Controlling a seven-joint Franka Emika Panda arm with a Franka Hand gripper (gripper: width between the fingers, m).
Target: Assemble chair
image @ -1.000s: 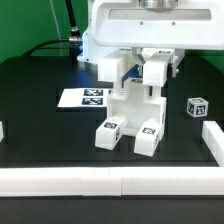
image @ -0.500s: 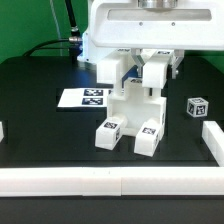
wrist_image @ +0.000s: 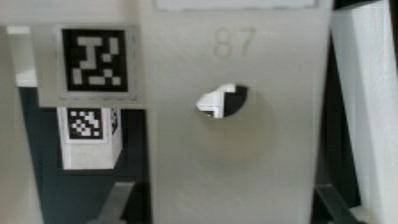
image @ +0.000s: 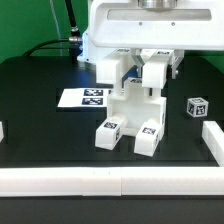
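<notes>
Nearest: front border rail (image: 110, 182), with bare table (image: 50, 150) between it and the chair feet. Mid-table: chair (image: 132, 112), part-built, long axis upright, tagged legs (image: 108, 134) toward the rail. Directly above: gripper (image: 150, 74), clenched on the chair's top panel (wrist_image: 231, 150), with fingers (wrist_image: 118, 204) flanking it in wrist view. Loose tagged block (image: 197, 106) well apart on exterior view's right, near side rail (image: 212, 142). Farther back on exterior view's left: marker board (image: 84, 98). I judge straight up is the freest path.

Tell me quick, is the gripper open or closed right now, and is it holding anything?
The gripper is closed, clamped on a level white piece of the chair.
</notes>
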